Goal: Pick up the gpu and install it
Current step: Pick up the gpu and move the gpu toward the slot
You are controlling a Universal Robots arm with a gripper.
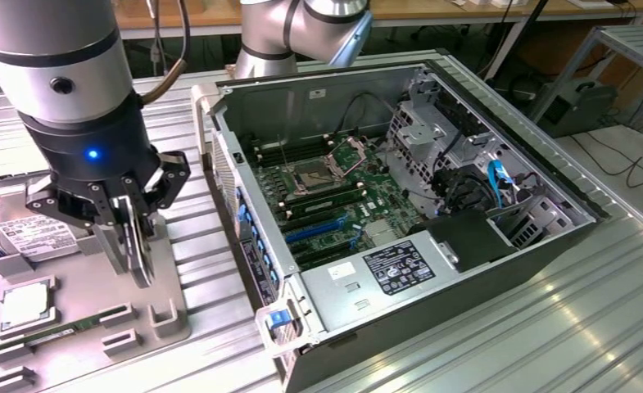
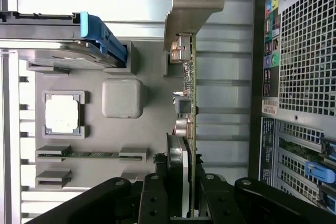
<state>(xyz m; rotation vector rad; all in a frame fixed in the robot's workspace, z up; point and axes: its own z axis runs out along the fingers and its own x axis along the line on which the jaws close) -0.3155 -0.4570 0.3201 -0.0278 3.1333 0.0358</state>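
Pinching the gpu, the gripper is partly closed on it. The gpu stands on edge over the grey tray, beside the open computer.

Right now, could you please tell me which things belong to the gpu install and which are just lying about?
In the job: gpu, held in the gripper; open computer case.
Lying about: hard drive, processor, memory stick.

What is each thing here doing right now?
Thin dark card with pale metal bracket: held on edge.
Black gripper: shut on the card.
Black computer case: side open.
Narrow green memory stick: lying in grey tray.
Silver hard drive: resting in tray.
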